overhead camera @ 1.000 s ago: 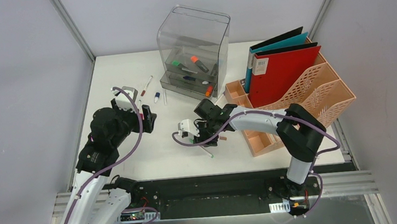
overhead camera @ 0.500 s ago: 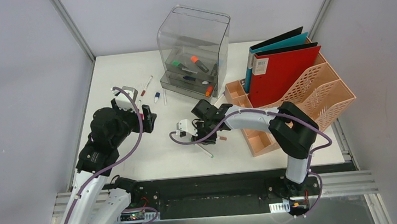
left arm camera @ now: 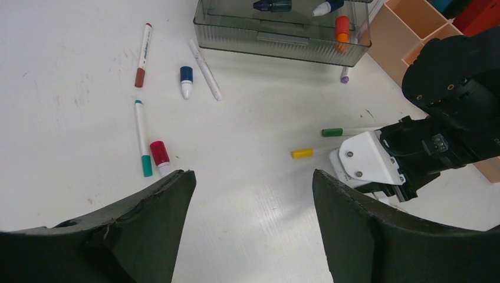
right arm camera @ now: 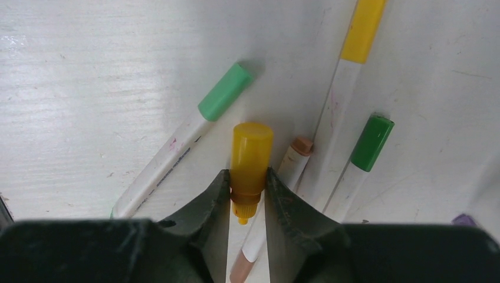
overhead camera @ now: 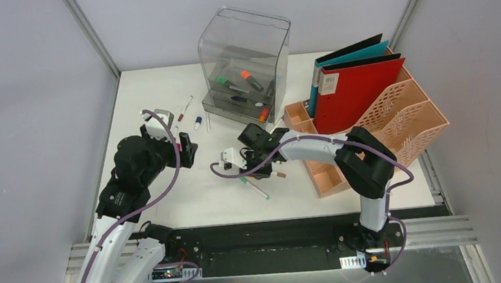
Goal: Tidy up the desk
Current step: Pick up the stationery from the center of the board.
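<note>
Both right fingers point(right arm camera: 200, 209) have closed onto the amber marker point(right arm camera: 252, 156); left fingers point(left arm camera: 141, 233) stay apart.

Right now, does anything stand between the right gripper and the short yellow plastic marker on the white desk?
Nothing visible does: the right gripper has both fingers against the short yellow plastic marker. A tan-tipped white pen lies close beside it on the white desk.

arms point(overhead camera: 109, 249) white with black joints, purple cables point(overhead camera: 178, 160); fingers point(left arm camera: 141, 236) dark, possibly scuffed.
</note>
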Robot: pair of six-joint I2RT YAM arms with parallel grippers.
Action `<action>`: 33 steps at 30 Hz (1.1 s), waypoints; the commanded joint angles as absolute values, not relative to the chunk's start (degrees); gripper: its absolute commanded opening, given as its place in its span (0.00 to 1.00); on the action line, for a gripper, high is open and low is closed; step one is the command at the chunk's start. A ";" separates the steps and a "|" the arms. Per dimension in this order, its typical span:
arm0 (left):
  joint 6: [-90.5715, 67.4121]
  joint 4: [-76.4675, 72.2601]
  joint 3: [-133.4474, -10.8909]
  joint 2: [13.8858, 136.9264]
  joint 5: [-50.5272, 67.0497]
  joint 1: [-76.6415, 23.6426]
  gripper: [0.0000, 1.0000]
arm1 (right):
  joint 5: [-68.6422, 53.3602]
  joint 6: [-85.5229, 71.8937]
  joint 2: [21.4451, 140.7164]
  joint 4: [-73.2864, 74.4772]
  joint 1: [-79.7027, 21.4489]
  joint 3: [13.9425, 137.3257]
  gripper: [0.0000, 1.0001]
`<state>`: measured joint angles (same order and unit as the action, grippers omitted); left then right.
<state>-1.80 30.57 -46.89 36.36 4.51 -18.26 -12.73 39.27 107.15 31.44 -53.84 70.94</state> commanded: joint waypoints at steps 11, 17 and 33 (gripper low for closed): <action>-0.53 29.71 -47.07 35.62 3.53 -17.58 0.76 | -16.68 37.63 99.02 35.02 -53.52 74.46 0.00; -0.53 29.71 -47.11 35.57 3.59 -17.59 0.76 | -14.42 39.31 94.76 35.08 -51.25 74.77 0.00; -0.53 29.71 -47.11 34.86 4.01 -17.58 0.76 | 0.37 42.04 98.47 33.64 -44.93 91.13 0.00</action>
<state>-1.80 30.63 -46.89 35.90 4.54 -18.26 -6.52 41.30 95.94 36.93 -45.01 85.76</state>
